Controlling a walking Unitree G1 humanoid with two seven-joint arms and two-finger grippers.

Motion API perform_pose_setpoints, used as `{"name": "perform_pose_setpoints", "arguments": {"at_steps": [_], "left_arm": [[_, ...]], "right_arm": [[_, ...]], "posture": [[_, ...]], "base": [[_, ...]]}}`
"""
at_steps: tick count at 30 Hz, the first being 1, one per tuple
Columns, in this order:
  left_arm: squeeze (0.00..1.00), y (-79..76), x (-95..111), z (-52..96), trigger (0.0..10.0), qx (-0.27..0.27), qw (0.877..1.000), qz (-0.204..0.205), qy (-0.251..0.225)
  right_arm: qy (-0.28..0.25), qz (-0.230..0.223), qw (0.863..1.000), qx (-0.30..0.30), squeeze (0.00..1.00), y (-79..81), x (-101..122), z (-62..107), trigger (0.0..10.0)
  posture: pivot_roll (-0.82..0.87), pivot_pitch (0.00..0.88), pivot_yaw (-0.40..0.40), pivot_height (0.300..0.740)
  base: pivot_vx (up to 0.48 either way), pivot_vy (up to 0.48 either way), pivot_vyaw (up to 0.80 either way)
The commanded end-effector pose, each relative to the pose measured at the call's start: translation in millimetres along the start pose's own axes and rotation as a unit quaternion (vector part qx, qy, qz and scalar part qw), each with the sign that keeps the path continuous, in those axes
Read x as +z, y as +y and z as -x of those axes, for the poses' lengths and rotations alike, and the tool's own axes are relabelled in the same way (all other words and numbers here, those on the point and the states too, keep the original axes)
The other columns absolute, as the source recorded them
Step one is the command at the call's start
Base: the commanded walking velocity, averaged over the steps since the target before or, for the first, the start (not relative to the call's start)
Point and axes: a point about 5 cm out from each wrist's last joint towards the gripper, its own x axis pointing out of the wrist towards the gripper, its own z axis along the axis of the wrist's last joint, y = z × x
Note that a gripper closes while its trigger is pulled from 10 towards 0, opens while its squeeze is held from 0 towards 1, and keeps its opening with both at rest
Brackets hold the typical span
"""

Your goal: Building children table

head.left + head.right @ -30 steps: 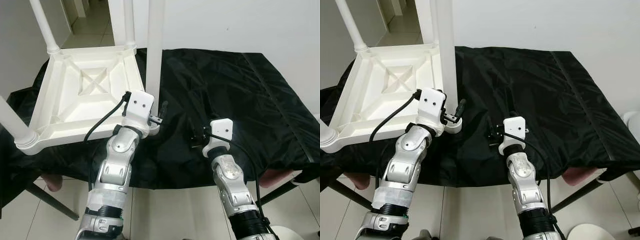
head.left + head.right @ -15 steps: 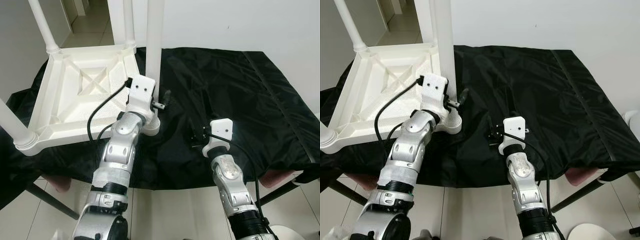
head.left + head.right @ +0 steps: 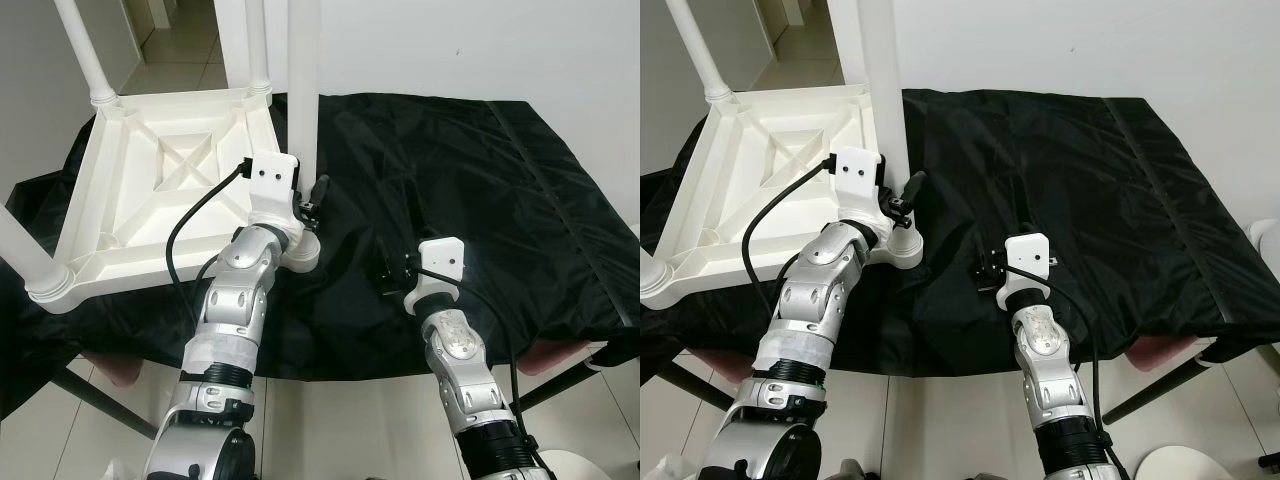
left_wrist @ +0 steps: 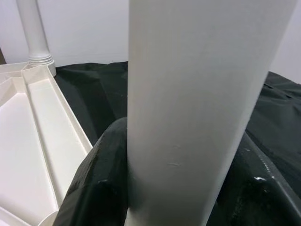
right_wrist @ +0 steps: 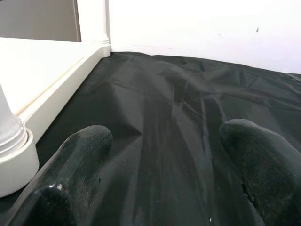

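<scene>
An upturned white children's table (image 3: 170,190) lies with its ribbed underside facing up on a bench draped in black cloth (image 3: 470,190). Taking that tabletop as the landmark: white legs stand upright from its corners, one at the far left corner (image 3: 82,50), one at the far right corner (image 3: 257,45), and one at the near left corner (image 3: 25,245), seated in a round socket. At the tabletop's near right corner a fourth white leg (image 3: 303,85) rises straight up from its round socket (image 3: 303,255).

The left claw (image 3: 312,195) is at that near right corner, its two black fingers (image 4: 101,188) closed around the leg just above the socket; in the left wrist view the leg (image 4: 188,108) stands between both fingers, which press against it on either side.

The right claw (image 3: 393,278) rests low over the black cloth, to the right of the tabletop's near right corner and apart from it. Its fingers (image 5: 75,169) are spread wide with nothing between them but cloth; the near right socket (image 5: 14,155) shows just beside one finger in the right wrist view.
</scene>
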Motion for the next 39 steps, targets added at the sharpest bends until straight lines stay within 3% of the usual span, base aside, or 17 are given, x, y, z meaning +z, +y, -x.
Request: {"name": "perform_pose_setpoints", "arguments": {"at_steps": [1, 2, 4, 11, 12, 13, 15, 20, 22, 23, 24, 25, 27, 28, 33, 34, 39], "left_arm": [[0.0, -9.2, -2, -1.9, 0.2, 0.003, 1.0, 0.02, 0.01], [0.0, -9.2, -2, -1.9, 0.2, 0.003, 1.0, 0.02, 0.01], [0.0, -14.9, -2, 1.8, 10.0, -0.04, 0.999, 0.005, 0.011], [0.0, -21.8, -1, 10.5, 10.0, -0.093, 0.996, -0.011, 0.008], [0.0, -25.2, 1, 14.9, 8.6, -0.115, 0.993, -0.011, 0.004], [0.0, -29.5, 2, 20.0, 4.6, -0.141, 0.99, -0.011, -0.001], [0.0, -35.5, 3, 27.7, 2.2, -0.174, 0.985, -0.016, -0.007], [0.0, -39.0, 0, 33.7, 0.0, -0.194, 0.981, -0.022, -0.002], [0.0, -40.6, -1, 39.5, 0.0, -0.21, 0.977, -0.026, 0.001], [0.0, -41.3, -2, 44.3, 2.6, -0.22, 0.975, -0.029, 0.004], [0.0, -41.3, -2, 44.3, 2.6, -0.22, 0.975, -0.029, 0.004], [0.0, -41.0, -3, 47.8, 5.9, -0.224, 0.974, -0.035, 0.009], [0.0, -41.0, -3, 47.8, 5.9, -0.224, 0.974, -0.035, 0.009], [0.0, -40.7, -3, 51.8, 7.8, -0.229, 0.973, -0.039, 0.011], [0.0, -38.9, -3, 59.2, 4.9, -0.23, 0.972, -0.043, 0.017], [0.0, -37.8, -3, 63.1, 10.0, -0.23, 0.972, -0.048, 0.019], [0.0, -37.9, -5, 67.6, 10.0, -0.224, 0.973, -0.043, 0.032]], "right_arm": [[0.005, 0.004, 1.0, 0.002, 0.0, 2.5, -3, 1.8, 10.0], [0.005, 0.004, 1.0, 0.002, 0.0, 2.5, -3, 1.8, 10.0], [0.007, 0.004, 1.0, 0.004, 0.0, 4.0, -4, 2.0, 10.0], [0.008, 0.002, 1.0, 0.006, 0.0, 5.9, -5, 1.9, 10.0], [0.009, 0.002, 1.0, 0.006, 0.0, 6.1, -5, 1.9, 10.0], [0.01, 0.003, 1.0, 0.007, 0.0, 6.3, -5, 1.9, 10.0], [0.01, 0.003, 1.0, 0.007, 0.0, 6.3, -6, 2.1, 10.0], [0.011, 0.004, 1.0, 0.007, 0.0, 5.8, -6, 2.3, 10.0], [0.012, 0.005, 1.0, 0.007, 0.0, 5.2, -6, 2.2, 10.0], [0.012, 0.005, 1.0, 0.007, 0.0, 4.8, -6, 2.0, 10.0], [0.012, 0.005, 1.0, 0.007, 0.0, 4.8, -6, 2.0, 10.0], [0.013, 0.006, 1.0, 0.007, 0.0, 4.6, -7, 2.0, 10.0], [0.013, 0.006, 1.0, 0.007, 0.0, 4.6, -7, 2.0, 10.0], [0.014, 0.006, 1.0, 0.008, 0.0, 4.7, -7, 2.1, 10.0], [0.016, 0.007, 1.0, 0.009, 0.0, 4.8, -8, 2.1, 10.0], [0.017, 0.008, 1.0, 0.01, 0.0, 5.1, -8, 1.8, 10.0], [0.016, 0.008, 1.0, 0.014, 0.0, 6.0, -8, 0.1, 10.0]], "posture": [[-0.13, 0.069, 0.033, 0.74], [-0.13, 0.069, 0.033, 0.74], [-0.12, 0.074, 0.032, 0.74], [-0.11, 0.079, 0.033, 0.74], [-0.11, 0.081, 0.032, 0.74], [-0.11, 0.082, 0.032, 0.74], [-0.1, 0.084, 0.031, 0.74], [-0.1, 0.086, 0.031, 0.74], [-0.1, 0.094, 0.028, 0.74], [-0.1, 0.095, 0.027, 0.74], [-0.1, 0.095, 0.027, 0.74], [-0.1, 0.098, 0.028, 0.74], [-0.1, 0.098, 0.028, 0.74], [-0.1, 0.101, 0.028, 0.74], [-0.09, 0.106, 0.025, 0.74], [-0.09, 0.106, 0.023, 0.74], [-0.09, 0.101, 0.018, 0.74]], "base": [[0.0, 0.0, 0.0], [0.0, 0.0, 0.0], [0.0, 0.0, 0.0], [0.0, 0.0, 0.0], [0.0, 0.0, 0.0], [0.0, 0.0, 0.0], [0.0, 0.0, 0.0], [0.0, 0.0, 0.0], [0.0, 0.0, 0.0], [0.0, 0.0, 0.0], [0.0, 0.0, 0.0], [0.0, 0.0, 0.0], [0.0, 0.0, 0.0], [0.0, 0.0, 0.0], [0.0, 0.0, 0.0], [0.0, 0.0, 0.0], [0.0, 0.0, 0.0]]}}
